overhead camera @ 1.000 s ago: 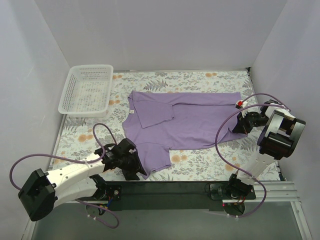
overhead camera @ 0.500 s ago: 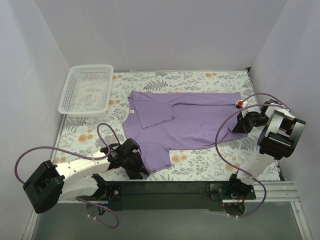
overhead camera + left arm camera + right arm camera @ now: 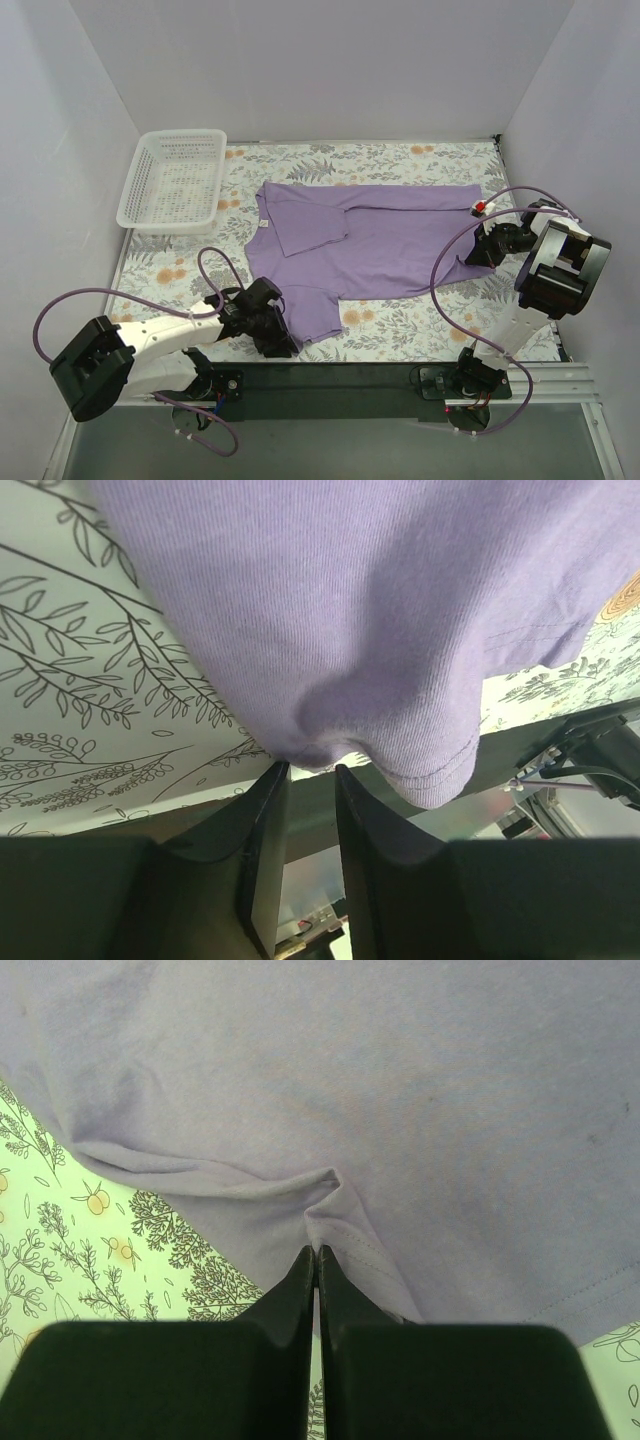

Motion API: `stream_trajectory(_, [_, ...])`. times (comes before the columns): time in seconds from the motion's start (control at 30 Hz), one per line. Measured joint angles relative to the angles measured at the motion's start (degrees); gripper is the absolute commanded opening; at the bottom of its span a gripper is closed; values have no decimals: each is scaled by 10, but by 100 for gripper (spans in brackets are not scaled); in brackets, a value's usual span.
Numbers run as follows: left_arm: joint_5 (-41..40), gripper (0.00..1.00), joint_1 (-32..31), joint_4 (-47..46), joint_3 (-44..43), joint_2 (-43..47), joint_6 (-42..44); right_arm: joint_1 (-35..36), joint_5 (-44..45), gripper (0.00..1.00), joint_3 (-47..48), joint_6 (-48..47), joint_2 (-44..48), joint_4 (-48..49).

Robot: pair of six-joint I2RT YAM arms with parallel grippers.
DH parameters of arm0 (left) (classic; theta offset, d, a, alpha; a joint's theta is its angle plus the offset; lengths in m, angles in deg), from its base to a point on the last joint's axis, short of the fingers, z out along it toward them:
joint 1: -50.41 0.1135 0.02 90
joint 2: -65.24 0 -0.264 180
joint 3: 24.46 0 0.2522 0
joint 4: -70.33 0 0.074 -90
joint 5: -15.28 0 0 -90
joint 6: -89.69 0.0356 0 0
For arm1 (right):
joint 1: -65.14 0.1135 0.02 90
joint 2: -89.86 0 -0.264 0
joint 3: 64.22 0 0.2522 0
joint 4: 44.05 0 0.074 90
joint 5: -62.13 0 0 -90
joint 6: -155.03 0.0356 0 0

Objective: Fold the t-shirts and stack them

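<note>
The lavender t-shirt (image 3: 390,245) lies spread flat on the floral cover, neck to the left, with its upper sleeve folded in over the chest. My left gripper (image 3: 282,342) is at the near sleeve's edge. In the left wrist view (image 3: 310,767) its jaws stand a narrow gap apart, with a bulge of the shirt's fabric (image 3: 350,610) sitting at their tips. My right gripper (image 3: 472,256) is at the hem's near right corner. In the right wrist view (image 3: 317,1251) it is shut, pinching a small fold of the shirt's hem (image 3: 400,1080).
A white plastic basket (image 3: 180,135) stands at the back left of the floral table cover (image 3: 400,325). Grey walls close in the left, back and right sides. The black base rail (image 3: 340,380) runs along the near edge, just in front of the left gripper.
The left gripper has slid a little right onto the near sleeve's edge and its jaws have narrowed. The right gripper and the shirt have not moved.
</note>
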Motion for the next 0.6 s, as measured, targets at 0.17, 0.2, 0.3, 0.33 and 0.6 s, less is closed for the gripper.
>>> stream_trajectory(0.17, [3, 36, -1, -2, -9, -13, 5, 0, 0, 1, 0, 0, 0, 0])
stream_trajectory(0.2, [4, 37, -1, 0, -13, -17, 6, 0, 0, 1, 0, 0, 0, 0])
stream_trajectory(0.3, [-3, 37, -4, 12, -26, -27, 5, 0, 0, 1, 0, 0, 0, 0])
stream_trajectory(0.33, [-6, 36, -5, 20, -30, -31, 3, 0, 0, 1, 0, 0, 0, 0])
stream_trajectory(0.6, [-29, 34, -22, 90, -96, -108, -19, 0, -6, 1, 0, -1, 0, 0])
